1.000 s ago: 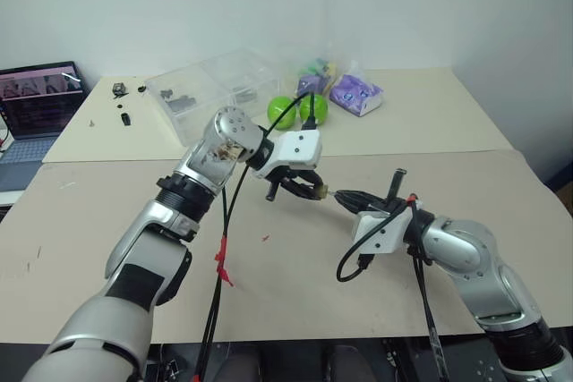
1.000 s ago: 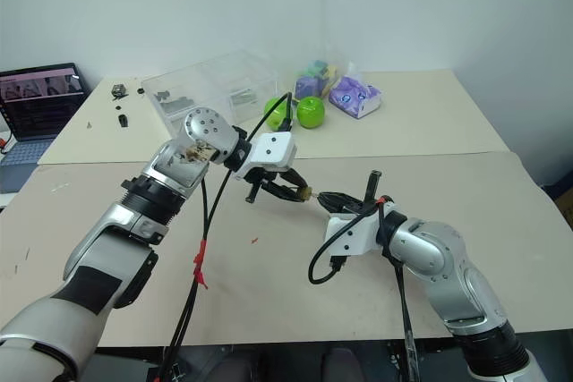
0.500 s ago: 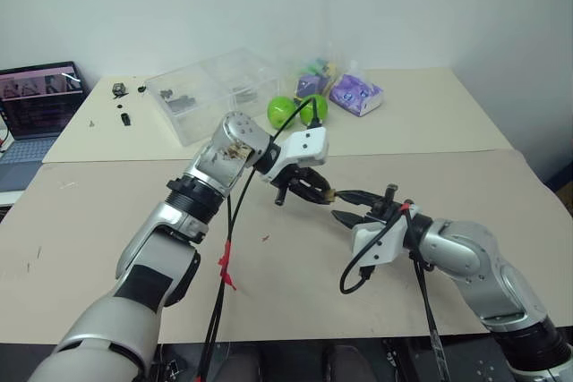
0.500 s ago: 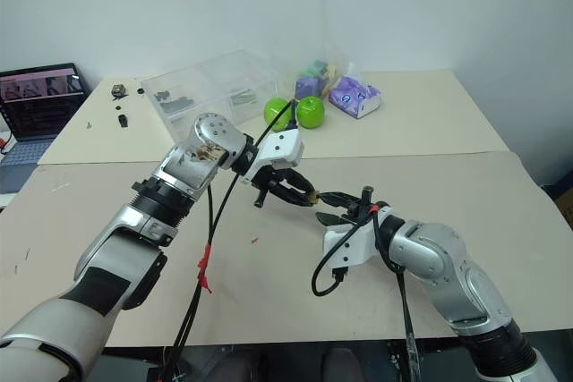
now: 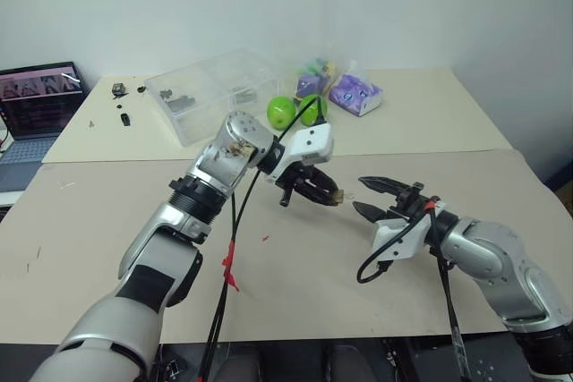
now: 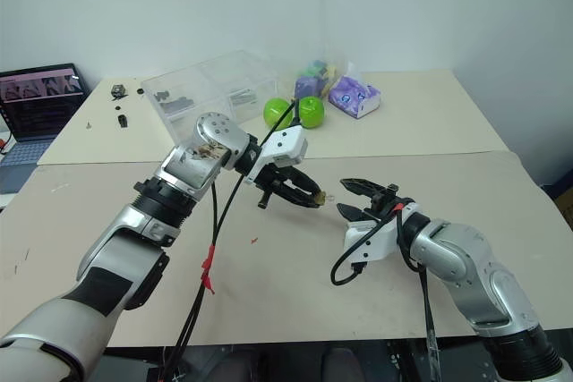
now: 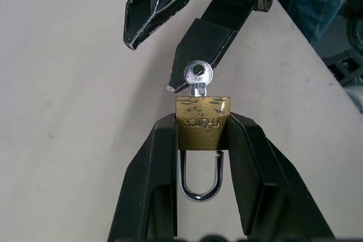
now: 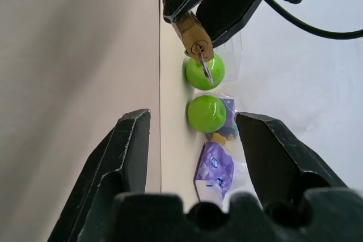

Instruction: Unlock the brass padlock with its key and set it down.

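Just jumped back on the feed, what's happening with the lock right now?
The left gripper holds the brass padlock above the table, jaws clamped on its body. The key sits in the keyhole. The right gripper hangs close by with jaws open, not touching the key. The shackle looks unlatched on one side, though that is hard to confirm.

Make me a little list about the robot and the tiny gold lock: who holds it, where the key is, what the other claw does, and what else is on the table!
lock holder: left gripper, shut on the brass padlock
key: stuck in the padlock's keyhole
shackle: looks unlatched on one side
right gripper: open, holding nothing, just beside the key
padlock place: in the air above the table
also on table: two green apples, clear box
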### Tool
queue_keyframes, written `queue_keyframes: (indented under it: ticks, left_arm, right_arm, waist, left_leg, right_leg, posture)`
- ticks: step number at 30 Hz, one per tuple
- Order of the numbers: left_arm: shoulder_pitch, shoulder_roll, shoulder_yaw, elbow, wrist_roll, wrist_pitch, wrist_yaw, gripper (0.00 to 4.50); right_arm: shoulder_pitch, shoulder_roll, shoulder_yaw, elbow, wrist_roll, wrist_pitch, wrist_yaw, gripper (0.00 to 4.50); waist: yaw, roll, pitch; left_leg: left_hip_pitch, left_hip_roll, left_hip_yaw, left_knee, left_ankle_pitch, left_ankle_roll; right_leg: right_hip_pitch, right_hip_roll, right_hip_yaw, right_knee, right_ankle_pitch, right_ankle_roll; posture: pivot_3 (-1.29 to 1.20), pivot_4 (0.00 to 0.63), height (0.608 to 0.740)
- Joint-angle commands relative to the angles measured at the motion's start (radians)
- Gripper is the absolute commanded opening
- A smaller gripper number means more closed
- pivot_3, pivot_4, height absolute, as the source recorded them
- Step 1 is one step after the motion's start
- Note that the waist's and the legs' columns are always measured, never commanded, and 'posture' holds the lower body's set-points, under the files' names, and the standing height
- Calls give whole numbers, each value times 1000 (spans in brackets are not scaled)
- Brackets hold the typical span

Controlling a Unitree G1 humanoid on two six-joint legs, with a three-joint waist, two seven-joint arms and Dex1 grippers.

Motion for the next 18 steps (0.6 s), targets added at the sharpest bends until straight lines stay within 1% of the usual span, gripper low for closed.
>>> queue_keyframes:
  ticks: [1, 5, 11, 18]
  left_arm:
    - [-15, 5, 21, 25, -20, 13, -12, 765]
    - [-5, 3, 9, 1, -22, 16, -25, 765]
    - [13, -2, -18, -51, -5, 1, -22, 765]
    - [29, 12, -34, -150, -29, 73, -38, 765]
  right_arm:
    - [3, 12, -18, -86, 87, -8, 21, 2927]
    - [35, 25, 6, -150, 94, 6, 44, 2927]
    - [27, 53, 38, -163, 65, 20, 52, 2927]
    - [15, 63, 45, -159, 58, 19, 57, 2927]
  waist:
    - [-1, 0, 0]
    - [1, 0, 0]
    - [2, 0, 0]
    - [2, 0, 0]
  left_leg:
    - [0, 0, 0, 0, 0, 0]
    - [0, 0, 0, 0, 0, 0]
    - [0, 0, 0, 0, 0, 0]
    - [0, 0, 0, 0, 0, 0]
  right_leg:
    - [0, 0, 0, 0, 0, 0]
    - [0, 0, 0, 0, 0, 0]
    - [1, 0, 0, 0, 0, 0]
    - [0, 0, 0, 0, 0, 0]
  posture:
    - [0, 150, 740]
    - [0, 150, 740]
    - [0, 150, 740]
    - [0, 150, 740]
